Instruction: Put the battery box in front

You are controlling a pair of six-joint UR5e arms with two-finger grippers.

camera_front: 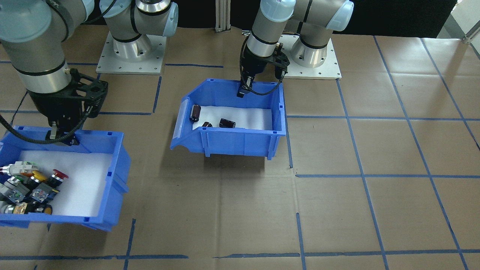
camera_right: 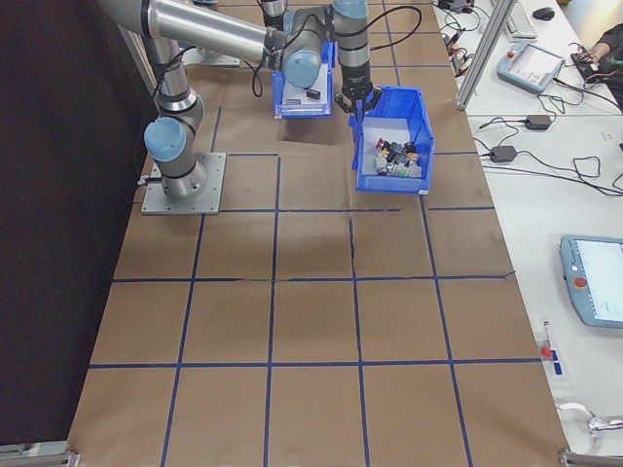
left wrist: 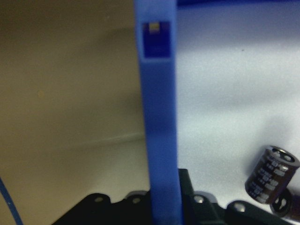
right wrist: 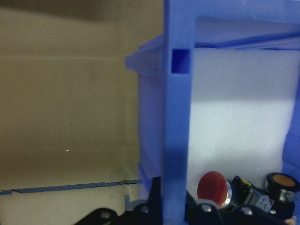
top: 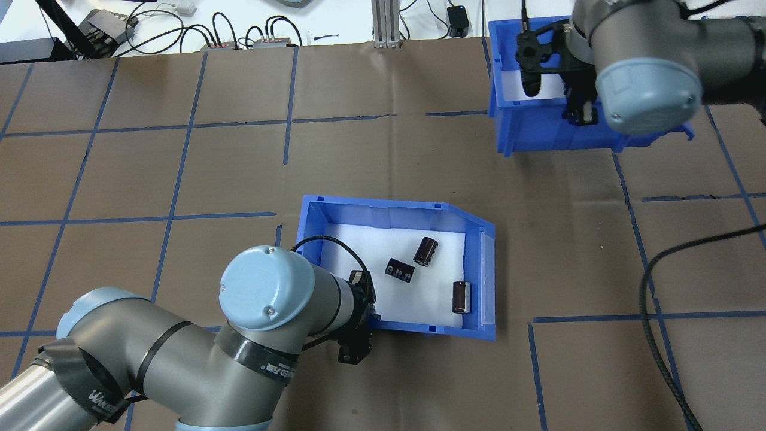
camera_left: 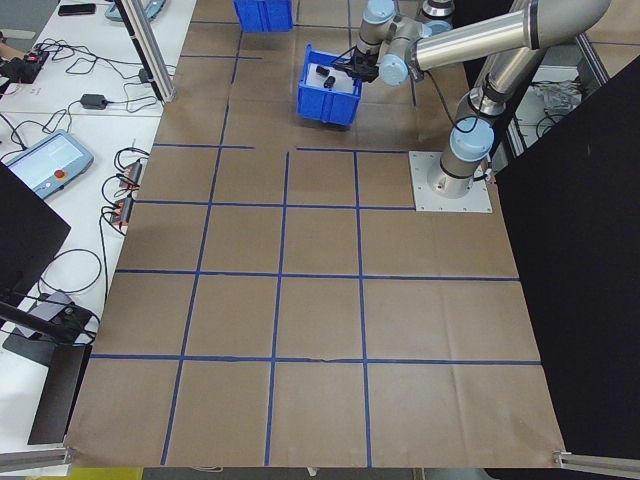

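Observation:
The battery box (camera_front: 232, 139) is a blue bin with a white foam floor and three dark cylindrical cells (top: 425, 250) lying loose in it. It is mid-table, and a shadow under it suggests it is slightly raised. My left gripper (top: 359, 328) is shut on the box's wall on the robot's side. In the left wrist view that blue wall (left wrist: 159, 117) runs straight between the fingers, with two cells (left wrist: 272, 174) beside it. My right gripper (camera_front: 60, 137) is shut on the wall of the other blue bin (camera_front: 112, 176), the one holding colourful push-button switches (camera_front: 33, 185).
The switch bin (top: 526, 129) sits at the table's far side on the robot's right. Brown paper with blue tape grid lines (camera_front: 360, 165) covers the table. Both arm bases (camera_front: 129, 56) stand at the robot's edge. Cables and boxes (top: 251, 36) lie beyond the far edge.

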